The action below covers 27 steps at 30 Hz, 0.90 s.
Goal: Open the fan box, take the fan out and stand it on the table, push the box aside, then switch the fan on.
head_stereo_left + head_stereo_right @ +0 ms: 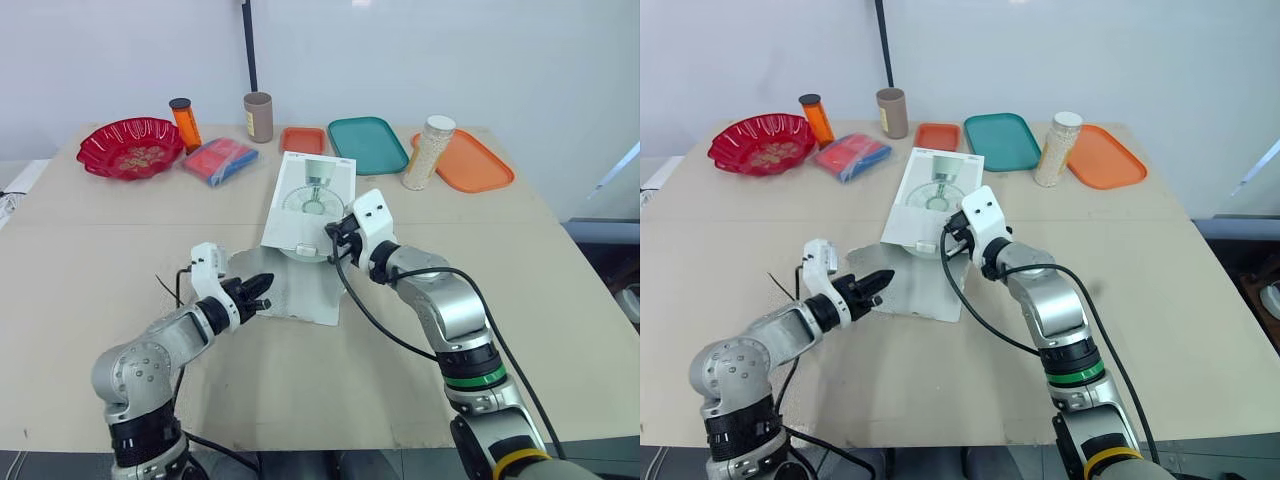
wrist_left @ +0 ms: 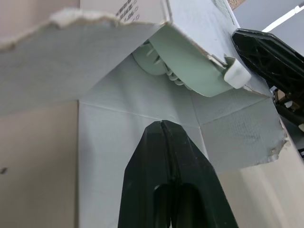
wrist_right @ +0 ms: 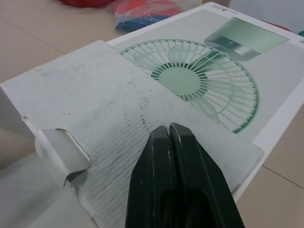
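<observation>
- I see the fan box lying flat near the middle of the tabletop, printed face up, with its open end towards the near edge.
- Its lower flap is spread on the tabletop, and its edges are torn.
- The pale green fan sits just inside the mouth, under the upper flap.
- My left claw is closed on nothing, its tips at the lower flap's left edge.
- My right claw is closed and empty, at the box's near right corner over the upper flap.
- There is bare tabletop to the right of the box and along the near edge.
- The far edge is crowded: red bowl, orange bottle, cardboard tube, teal tray, jar and orange tray.
</observation>
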Motion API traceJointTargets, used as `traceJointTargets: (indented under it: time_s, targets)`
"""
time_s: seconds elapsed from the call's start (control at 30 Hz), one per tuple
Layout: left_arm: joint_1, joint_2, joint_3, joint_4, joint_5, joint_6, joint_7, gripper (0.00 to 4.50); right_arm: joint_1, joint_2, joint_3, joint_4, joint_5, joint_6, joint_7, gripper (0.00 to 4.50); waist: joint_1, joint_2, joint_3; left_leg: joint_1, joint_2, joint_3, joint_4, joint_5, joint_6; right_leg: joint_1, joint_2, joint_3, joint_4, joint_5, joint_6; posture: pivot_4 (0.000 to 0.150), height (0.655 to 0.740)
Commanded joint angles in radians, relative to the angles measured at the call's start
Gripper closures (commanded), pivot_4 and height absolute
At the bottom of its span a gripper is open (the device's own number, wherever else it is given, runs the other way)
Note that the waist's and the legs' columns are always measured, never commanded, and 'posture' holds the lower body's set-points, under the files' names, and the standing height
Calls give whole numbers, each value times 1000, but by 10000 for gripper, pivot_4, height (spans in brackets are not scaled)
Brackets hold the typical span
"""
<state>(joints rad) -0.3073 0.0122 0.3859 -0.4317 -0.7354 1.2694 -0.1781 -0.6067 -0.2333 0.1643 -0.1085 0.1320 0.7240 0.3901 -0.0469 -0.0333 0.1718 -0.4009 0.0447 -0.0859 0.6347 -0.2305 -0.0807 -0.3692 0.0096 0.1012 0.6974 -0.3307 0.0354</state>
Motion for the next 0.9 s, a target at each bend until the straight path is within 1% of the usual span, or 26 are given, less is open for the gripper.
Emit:
traceJointTargets:
  time_s: [0.03, 0.07, 0.1, 0.13, 0.17, 0.2, 0.23, 0.63, 0.9]
  targets:
    - [-16, 4, -38, -7, -26, -16, 1, 30270, 25, -6, 14, 27, -9, 52, -2, 45000, 0, 0, 0, 0, 0, 0, 0, 0, 0, 0, 0, 0, 0, 0, 0, 1500, 7400]
    - [-21, -3, -44, 4, -27, -22, 6, 27921, 20, -3, 13, 28, -9, 54, -4, 45000, 0, 0, 0, 0, 0, 0, 0, 0, 0, 0, 0, 0, 0, 0, 0, 1500, 7400]
    - [-25, -11, -51, 13, -25, -29, 14, 24460, 12, 1, 15, 33, -11, 52, -6, 45000, 0, 0, 0, 0, 0, 0, 0, 0, 0, 0, 0, 0, 0, 0, 0, 1500, 7400]
    - [-28, -16, -56, 20, -24, -34, 20, 18548, 7, 4, 17, 35, -12, 51, -7, 45000, 0, 0, 0, 0, 0, 0, 0, 0, 0, 0, 0, 0, 0, 0, 0, 1500, 7400]
    - [-30, -19, -63, 22, -21, -39, 27, 16389, 2, 7, 19, 39, -13, 51, -8, 45000, 0, 0, 0, 0, 0, 0, 0, 0, 0, 0, 0, 0, 0, 0, 0, 1500, 7400]
    - [-30, -24, -68, 25, -19, -41, 34, 12459, -5, 10, 23, 43, -14, 49, -8, 45000, 0, 0, 0, 0, 0, 0, 0, 0, 0, 0, 0, 0, 0, 0, 0, 1500, 7400]
    - [-31, -31, -74, 28, -17, -47, 41, 10684, -11, 13, 26, 47, -14, 46, -6, 45000, 0, 0, 0, 0, 0, 0, 0, 0, 0, 0, 0, 0, 0, 0, 0, 1500, 7400]
    - [-53, -128, -77, 107, 7, -185, 157, 10684, -40, 3, 42, 71, -24, 33, 17, 45000, -1, 0, 0, 0, 0, 0, 0, 0, -1, 0, 1, 1, 0, 0, 0, 1500, 7400]
    - [-47, -131, -92, 120, 6, -220, 196, 10684, -52, 1, 39, 85, -31, 28, 25, 45000, -1, 0, 0, 0, 0, 0, 0, 0, -1, 0, 1, 1, 0, 0, 0, 1500, 7400]
